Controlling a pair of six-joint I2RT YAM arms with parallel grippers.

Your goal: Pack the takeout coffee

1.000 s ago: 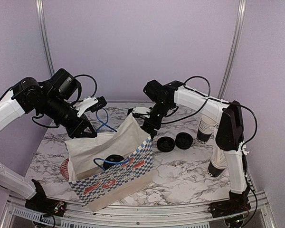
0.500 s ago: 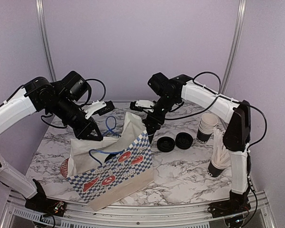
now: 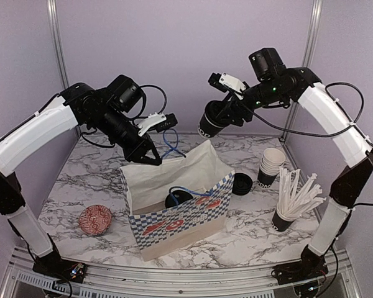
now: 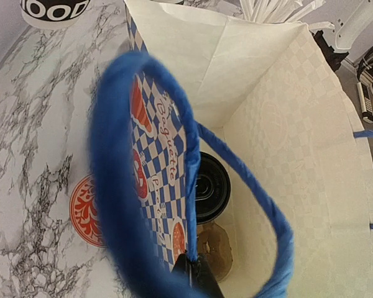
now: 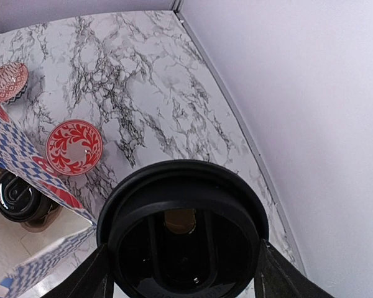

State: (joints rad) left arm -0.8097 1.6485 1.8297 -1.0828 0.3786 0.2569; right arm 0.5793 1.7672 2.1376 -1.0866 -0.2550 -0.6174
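The left gripper was pinched shut on the blue handle of the checked paper bag, lifting that side so the mouth gaped. A packed cup sat on the bag's floor, its lid facing the mouth. To the right, above the bag's far rim, the right gripper had its fingers closed round a second takeout coffee, held well clear of the tabletop. That cup was tilted. Its long axis slanted, with the lid up toward the wrist and the base down-left toward the bag.

As I judged it, doing the step well meant righting the cup until its axis stood vertical. It should then go over the free floor beside the packed cup and be lowered base first. The handle needed holding taut so the wall did not fold in, with release only once the cup was seated.
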